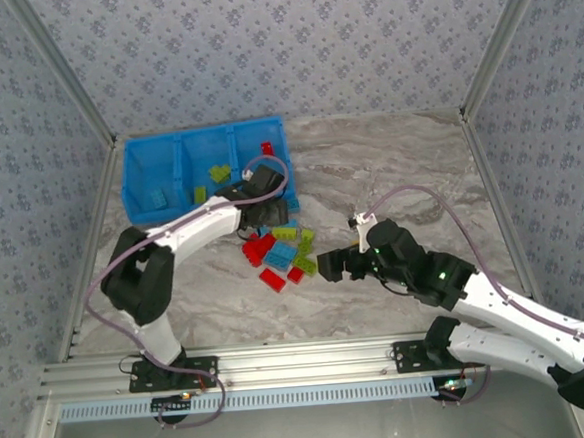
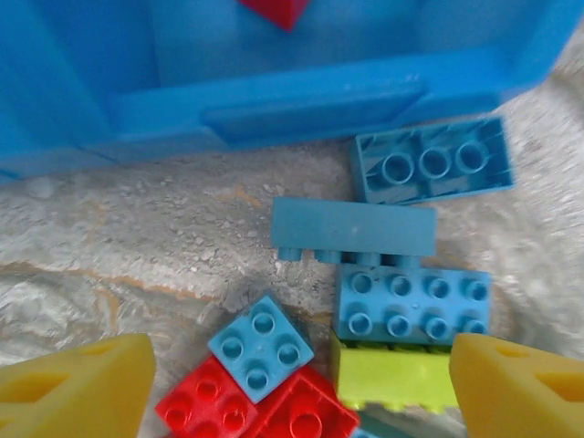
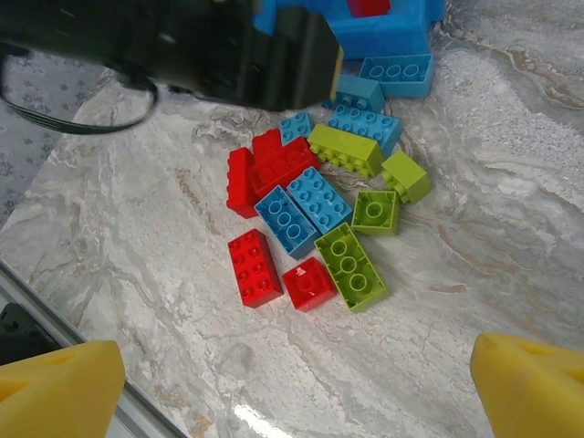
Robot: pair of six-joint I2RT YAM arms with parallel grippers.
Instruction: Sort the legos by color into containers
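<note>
Both jaws wide, empty; blue brick (image 2: 353,228) on side, long axis along tray (image 2: 301,100).

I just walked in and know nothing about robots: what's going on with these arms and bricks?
Two robot arms are sorting toy bricks by colour into a blue tray. A few are in: a blue brick in the left compartment, green bricks in the middle, a red brick on the right. Most lie in a pile on the table. The left hand hangs open over the pile near the tray; the right hand, also open and empty, faces it from the other side.
</note>
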